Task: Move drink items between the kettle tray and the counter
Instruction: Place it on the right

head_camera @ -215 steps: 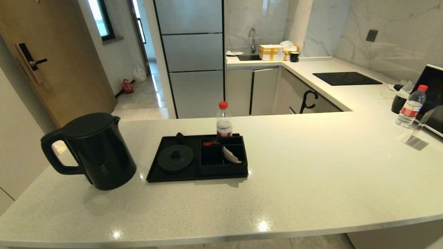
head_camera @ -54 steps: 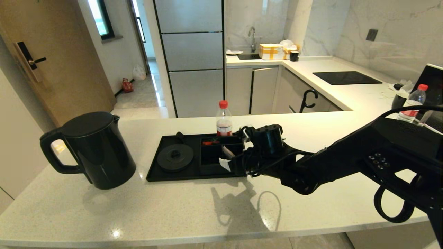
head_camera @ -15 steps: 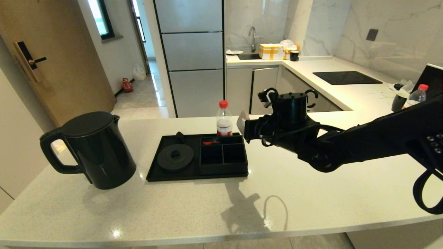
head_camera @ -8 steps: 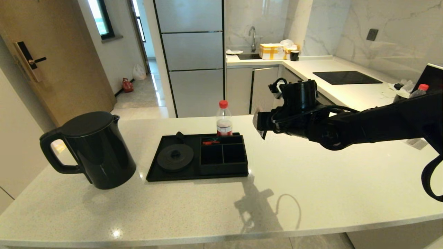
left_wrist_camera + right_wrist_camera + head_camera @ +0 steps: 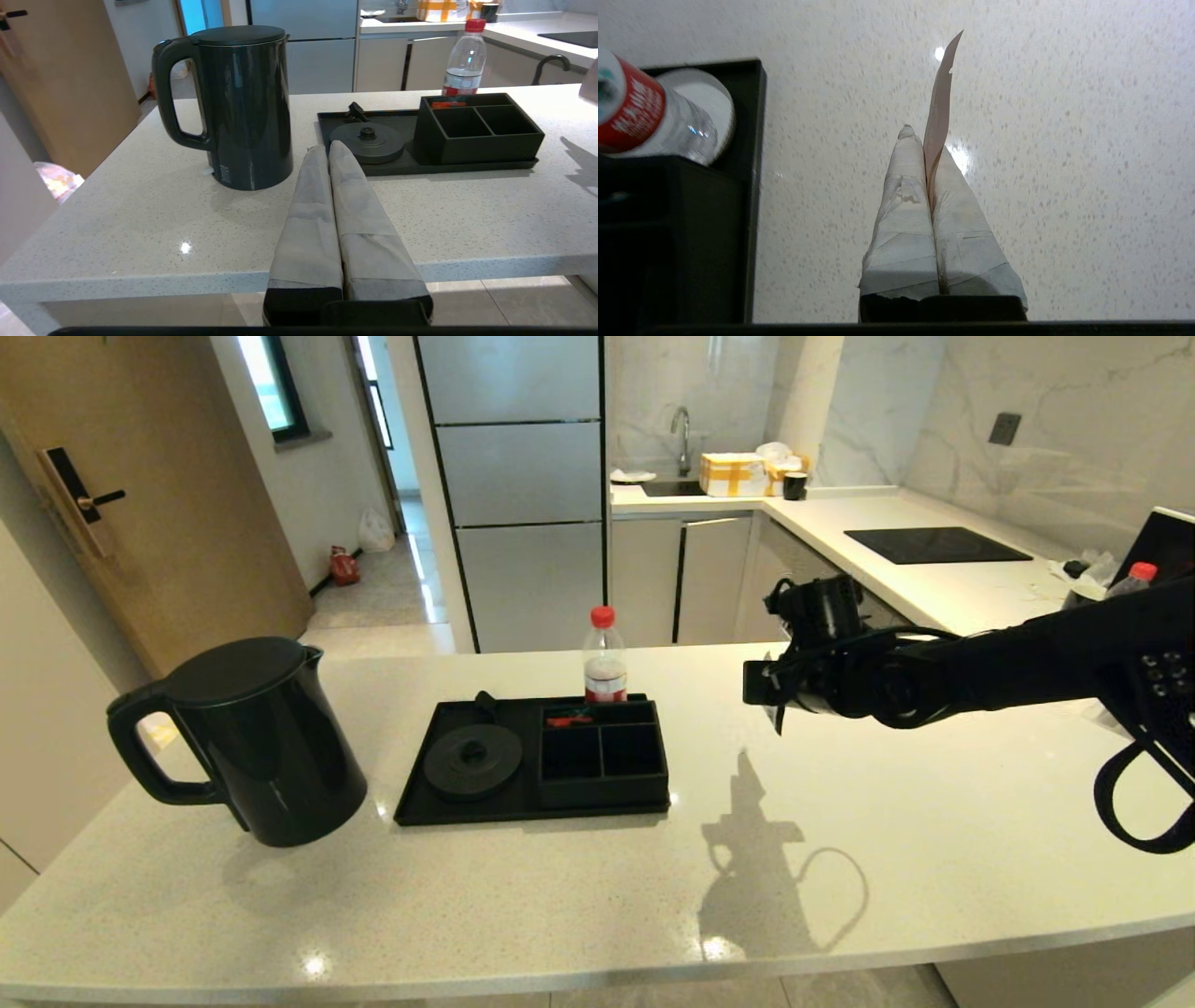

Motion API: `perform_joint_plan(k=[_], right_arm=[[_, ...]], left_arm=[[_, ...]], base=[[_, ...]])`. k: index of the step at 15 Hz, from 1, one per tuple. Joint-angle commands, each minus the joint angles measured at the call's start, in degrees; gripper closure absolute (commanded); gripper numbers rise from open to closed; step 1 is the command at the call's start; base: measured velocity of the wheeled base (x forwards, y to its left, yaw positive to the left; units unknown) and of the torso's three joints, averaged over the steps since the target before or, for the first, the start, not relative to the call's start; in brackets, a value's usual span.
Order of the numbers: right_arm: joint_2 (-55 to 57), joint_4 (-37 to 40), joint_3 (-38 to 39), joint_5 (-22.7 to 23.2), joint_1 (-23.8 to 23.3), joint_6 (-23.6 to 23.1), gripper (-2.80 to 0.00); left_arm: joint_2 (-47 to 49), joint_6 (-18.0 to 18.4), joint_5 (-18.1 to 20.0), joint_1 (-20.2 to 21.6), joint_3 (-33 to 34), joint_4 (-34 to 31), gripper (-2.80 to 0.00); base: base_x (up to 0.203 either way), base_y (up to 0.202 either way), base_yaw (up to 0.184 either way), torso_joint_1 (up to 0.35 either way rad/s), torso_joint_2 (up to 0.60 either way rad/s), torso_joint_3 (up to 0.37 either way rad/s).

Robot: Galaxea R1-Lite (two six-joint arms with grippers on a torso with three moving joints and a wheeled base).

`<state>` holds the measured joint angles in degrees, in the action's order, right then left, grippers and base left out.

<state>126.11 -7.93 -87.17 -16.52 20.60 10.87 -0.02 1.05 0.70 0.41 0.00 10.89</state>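
Between the taped fingers (image 5: 906, 196) of the right end effector (image 5: 924, 140), sachet (image 5: 941, 93) is pinched edge-on, held above bare tabletop (image 5: 887, 821) to the right of the kettle tray (image 5: 439, 812). Kettle (image 5: 252, 742) stands left of tray. Left end effector (image 5: 329, 151) clenched, empty, at the near tabletop edge.

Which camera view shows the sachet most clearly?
The right wrist view: the sachet stands edge-on, pinched in the right tool. The head view shows only a sliver below that tool; the left wrist view does not show it surely.
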Motion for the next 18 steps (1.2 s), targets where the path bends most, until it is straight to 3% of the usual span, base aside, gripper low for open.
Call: perform_joint_plan(k=[1,4,8,9,10,18], right_arm=[[0.80,0.67,2.29,-0.16,-0.31,0.99,0.00],[1.93,1.10,7.69,-0.13,-0.25,6.14,0.00],[-0.16,1.29,10.97,0.08,-0.74,8.47,0.00],[-0.25,1.12,11.79,0.02,-0.74,8.47,-0.43],[-0.23,1.05,11.67,0.00,-0.95,8.93,-2.80],[-4.74,1.93,13.92,0.31,-1.69,10.37,-2.80]], left_arm=[[-0.06,0.01,0.00,0.02,2.29,0.10,0.00],[-0.06,0.01,0.00,0.02,2.29,0.10,0.00],[-0.03,0.01,0.00,0.08,2.29,0.10,0.00],[0.01,0.01,0.00,0.04,2.29,0.10,0.00],[-0.06,0.01,0.00,0.02,2.29,0.10,0.00],[0.02,0.01,0.00,0.09,2.29,0.10,0.00]], base=[[0.000,0.000,0.000,0.000,0.00,0.000],[0.000,0.000,0.000,0.000,0.00,0.000],[0.000,0.000,0.000,0.000,0.00,0.000],[0.000,0.000,0.000,0.000,0.00,0.000],[0.000,0.000,0.000,0.000,0.00,0.000],[0.000,0.000,0.000,0.000,0.00,0.000]])
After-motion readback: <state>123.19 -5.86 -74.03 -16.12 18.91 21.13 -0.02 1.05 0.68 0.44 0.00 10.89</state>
